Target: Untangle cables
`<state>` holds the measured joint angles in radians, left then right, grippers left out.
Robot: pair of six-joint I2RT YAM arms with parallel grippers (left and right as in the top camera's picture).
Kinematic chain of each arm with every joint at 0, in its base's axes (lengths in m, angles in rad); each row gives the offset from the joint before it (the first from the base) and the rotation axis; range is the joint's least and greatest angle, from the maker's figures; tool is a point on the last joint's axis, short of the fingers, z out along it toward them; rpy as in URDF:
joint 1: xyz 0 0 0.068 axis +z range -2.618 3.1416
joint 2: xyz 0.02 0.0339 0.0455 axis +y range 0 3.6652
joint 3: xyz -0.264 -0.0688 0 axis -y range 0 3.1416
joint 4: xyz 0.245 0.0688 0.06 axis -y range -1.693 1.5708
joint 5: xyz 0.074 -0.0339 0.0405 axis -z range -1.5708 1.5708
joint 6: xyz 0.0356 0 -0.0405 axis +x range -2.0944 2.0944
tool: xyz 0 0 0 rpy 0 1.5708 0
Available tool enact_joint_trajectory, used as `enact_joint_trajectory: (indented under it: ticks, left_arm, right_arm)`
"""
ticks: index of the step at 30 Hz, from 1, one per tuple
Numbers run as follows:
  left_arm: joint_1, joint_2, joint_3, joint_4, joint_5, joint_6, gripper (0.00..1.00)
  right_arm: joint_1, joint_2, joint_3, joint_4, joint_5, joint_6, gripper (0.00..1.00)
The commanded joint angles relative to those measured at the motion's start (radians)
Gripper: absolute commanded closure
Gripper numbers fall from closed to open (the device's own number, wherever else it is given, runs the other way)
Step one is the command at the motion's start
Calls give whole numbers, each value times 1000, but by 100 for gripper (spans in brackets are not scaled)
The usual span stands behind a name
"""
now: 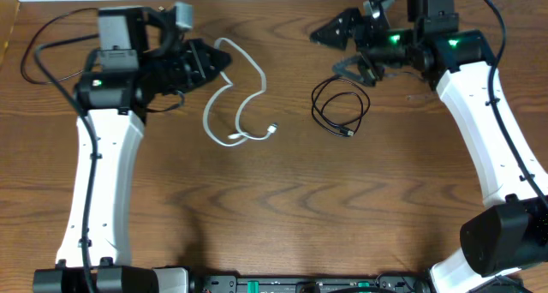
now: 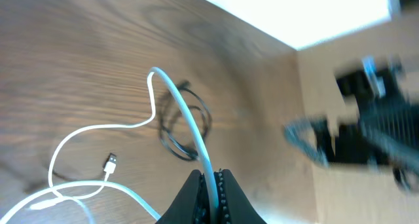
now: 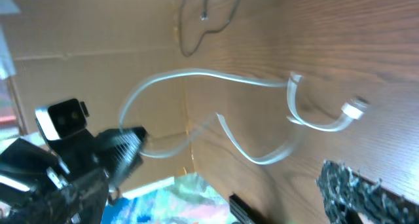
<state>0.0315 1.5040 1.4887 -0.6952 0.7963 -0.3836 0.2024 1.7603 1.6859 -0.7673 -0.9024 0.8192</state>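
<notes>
While the left gripper (image 2: 211,196) pinches a thin white cable (image 2: 202,152), the right gripper's (image 1: 328,51) fingers stand spread near a coiled black cable (image 1: 314,103).

White cable (image 3: 216,75) motion-blurred in right wrist view.

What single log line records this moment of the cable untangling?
left gripper: shut on white cable | right gripper: open | black cable: on table, apart from white

I see the left hand (image 1: 216,60) holding the white cable (image 1: 261,79) by its middle; the black cable (image 1: 315,106) lies coiled just beside the spread right hand (image 1: 341,50).
</notes>
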Motion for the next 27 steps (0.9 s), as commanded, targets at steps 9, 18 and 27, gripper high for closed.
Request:
enact_joint_trajectory:
  ticks: [9,18,27]
  left_arm:
    - [286,-5,2,47,-292,-199,92]
    - [488,135,2,266,-338,-198,93]
    - [644,365,2,438,-339,-198,92]
  right_arm:
    - [37,-9,3,-150,74,-185,1]
    - [131,-9,3,-167,137,-189,1]
    - [203,-9,3,-187,194,-188,1]
